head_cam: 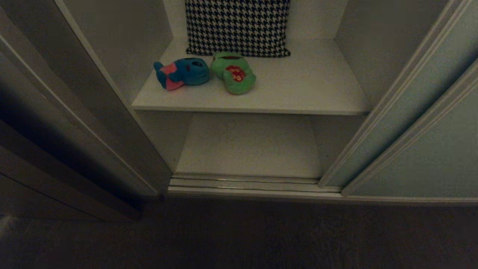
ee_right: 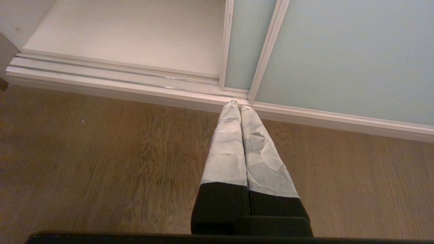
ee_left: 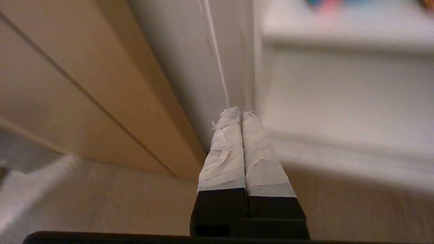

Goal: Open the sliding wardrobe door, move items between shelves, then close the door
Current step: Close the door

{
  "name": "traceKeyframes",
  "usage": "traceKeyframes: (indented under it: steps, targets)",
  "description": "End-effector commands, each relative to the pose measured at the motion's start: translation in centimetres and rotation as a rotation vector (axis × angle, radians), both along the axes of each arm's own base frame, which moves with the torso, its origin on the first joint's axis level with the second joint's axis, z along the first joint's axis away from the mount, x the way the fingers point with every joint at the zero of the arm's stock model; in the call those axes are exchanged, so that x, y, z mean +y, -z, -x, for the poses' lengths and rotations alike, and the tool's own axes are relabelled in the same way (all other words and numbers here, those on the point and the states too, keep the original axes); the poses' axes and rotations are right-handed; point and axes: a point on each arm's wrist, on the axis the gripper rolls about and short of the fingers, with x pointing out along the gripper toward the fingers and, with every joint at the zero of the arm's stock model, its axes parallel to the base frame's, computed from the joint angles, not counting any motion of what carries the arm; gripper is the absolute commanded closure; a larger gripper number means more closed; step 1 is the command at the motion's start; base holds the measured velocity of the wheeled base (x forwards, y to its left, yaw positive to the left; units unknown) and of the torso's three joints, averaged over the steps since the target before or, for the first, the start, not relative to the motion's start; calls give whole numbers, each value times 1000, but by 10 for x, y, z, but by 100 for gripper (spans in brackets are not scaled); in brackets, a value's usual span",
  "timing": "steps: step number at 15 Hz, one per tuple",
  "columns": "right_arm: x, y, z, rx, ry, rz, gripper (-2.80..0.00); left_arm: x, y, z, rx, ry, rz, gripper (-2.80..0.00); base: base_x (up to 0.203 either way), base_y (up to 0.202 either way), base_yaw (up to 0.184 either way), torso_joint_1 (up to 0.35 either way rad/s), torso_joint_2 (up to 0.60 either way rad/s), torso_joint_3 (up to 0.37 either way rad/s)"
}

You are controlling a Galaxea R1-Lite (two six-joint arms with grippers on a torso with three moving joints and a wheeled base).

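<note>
Here the wardrobe stands open: the door (head_cam: 418,149) is slid over to the right, overlapping its twin, and the middle compartment is bare to view. On the upper shelf (head_cam: 306,93) the two toys lie side by side near the left wall, the blue toy (head_cam: 183,73) on its side and the frog (head_cam: 234,73) on its back just to its right, the two touching or nearly so. Behind them a houndstooth cushion (head_cam: 238,26) leans against the back wall. The lower shelf (head_cam: 250,145) sits below, just behind the floor track (head_cam: 242,184).

Neither arm shows from the head. The left gripper (ee_left: 241,113) is clenched, its taped fingers (ee_left: 223,149) pressed together and holding nothing, pointing at the wardrobe's left side panel (ee_left: 190,67) near the floor. The right gripper (ee_right: 238,105) is likewise closed and empty, hanging over the wooden floor (ee_right: 101,152) with its tips aimed at the bottom rail where the two doors overlap
</note>
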Motion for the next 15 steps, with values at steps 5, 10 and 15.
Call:
traceKeyframes:
  steps: [5, 10, 15]
  targets:
    - [0, 0, 0, -3, 0, 1, 0, -2, 132, 44, 28, 132, -18, 0, 0, 0, 0, 0, 0, 0]
    - [0, 0, 0, -3, 0, 1, 0, -4, 159, 51, 80, 217, -25, 0, 0, 0, 0, 0, 0, 0]
    - [0, 0, 0, -2, 0, 1, 0, -4, 159, 51, 71, 193, 27, 0, 0, 0, 0, 0, 0, 0]
